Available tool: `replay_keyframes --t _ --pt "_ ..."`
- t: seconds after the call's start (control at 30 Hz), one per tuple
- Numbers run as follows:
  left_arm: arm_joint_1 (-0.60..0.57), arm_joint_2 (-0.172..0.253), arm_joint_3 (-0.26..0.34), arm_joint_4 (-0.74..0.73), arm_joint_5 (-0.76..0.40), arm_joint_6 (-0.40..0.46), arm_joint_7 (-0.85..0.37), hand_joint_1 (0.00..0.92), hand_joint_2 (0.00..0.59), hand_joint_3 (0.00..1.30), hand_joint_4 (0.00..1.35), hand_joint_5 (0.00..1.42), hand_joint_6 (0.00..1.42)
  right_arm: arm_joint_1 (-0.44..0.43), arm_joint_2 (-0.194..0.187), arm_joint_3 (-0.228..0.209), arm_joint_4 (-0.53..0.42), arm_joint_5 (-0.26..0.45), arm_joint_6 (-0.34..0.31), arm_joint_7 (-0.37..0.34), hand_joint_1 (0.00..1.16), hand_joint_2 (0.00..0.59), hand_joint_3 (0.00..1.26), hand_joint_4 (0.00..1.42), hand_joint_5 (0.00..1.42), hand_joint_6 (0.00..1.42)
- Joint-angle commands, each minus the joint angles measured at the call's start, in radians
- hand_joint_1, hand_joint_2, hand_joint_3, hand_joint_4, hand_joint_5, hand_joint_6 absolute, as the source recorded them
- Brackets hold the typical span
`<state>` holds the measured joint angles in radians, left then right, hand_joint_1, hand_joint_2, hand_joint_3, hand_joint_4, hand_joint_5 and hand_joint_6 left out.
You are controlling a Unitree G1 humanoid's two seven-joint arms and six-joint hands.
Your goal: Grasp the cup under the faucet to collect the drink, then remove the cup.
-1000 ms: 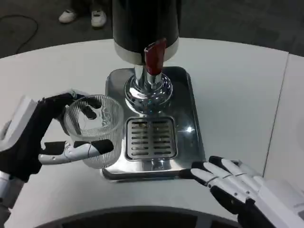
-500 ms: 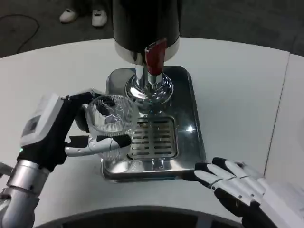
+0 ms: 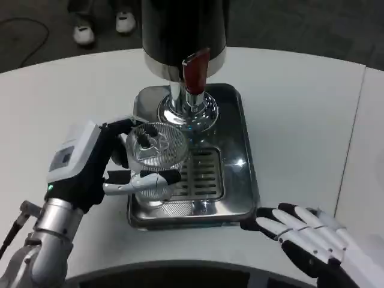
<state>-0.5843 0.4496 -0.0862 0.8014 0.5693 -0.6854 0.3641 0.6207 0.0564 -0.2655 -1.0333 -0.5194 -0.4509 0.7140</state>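
Your left hand (image 3: 90, 171) gripped the clear cup (image 3: 156, 157) over the drip tray (image 3: 243, 150), just left of the red faucet lever (image 3: 195, 73). Your right hand (image 3: 303, 231) rested open. Risk: the cup stood off-centre, so drink could miss it.

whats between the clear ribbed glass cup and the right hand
In the head view, the slotted metal drain grate and front rim of the shiny steel drip tray lie between the cup and the right hand.

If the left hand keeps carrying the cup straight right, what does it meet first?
Probably the faucet's chrome base: the cup in the left hand already looks close beside it, though depth is unclear.
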Motion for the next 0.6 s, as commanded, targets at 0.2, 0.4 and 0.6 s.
replay_keyframes --t 0.2,0.4,0.6 --pt "-0.073 -0.008 -0.046 0.042 0.007 0.013 0.061 0.578 0.021 0.69 0.83 0.97 0.90 0.013 0.006 0.020 -0.014 0.000 -0.010 -0.008 0.52 0.448 0.17 0.09 0.05 0.02" --pt "-0.116 -0.013 -0.080 0.084 0.011 0.032 0.040 0.567 0.022 0.69 0.83 0.97 0.87 0.001 0.006 0.031 -0.014 -0.011 0.002 -0.003 0.52 0.448 0.17 0.10 0.06 0.02" --pt "-0.164 -0.027 -0.110 0.141 0.000 0.063 0.011 0.551 0.025 0.69 0.83 0.97 0.83 -0.008 0.007 0.039 -0.014 -0.021 0.014 -0.002 0.52 0.448 0.17 0.10 0.06 0.02"
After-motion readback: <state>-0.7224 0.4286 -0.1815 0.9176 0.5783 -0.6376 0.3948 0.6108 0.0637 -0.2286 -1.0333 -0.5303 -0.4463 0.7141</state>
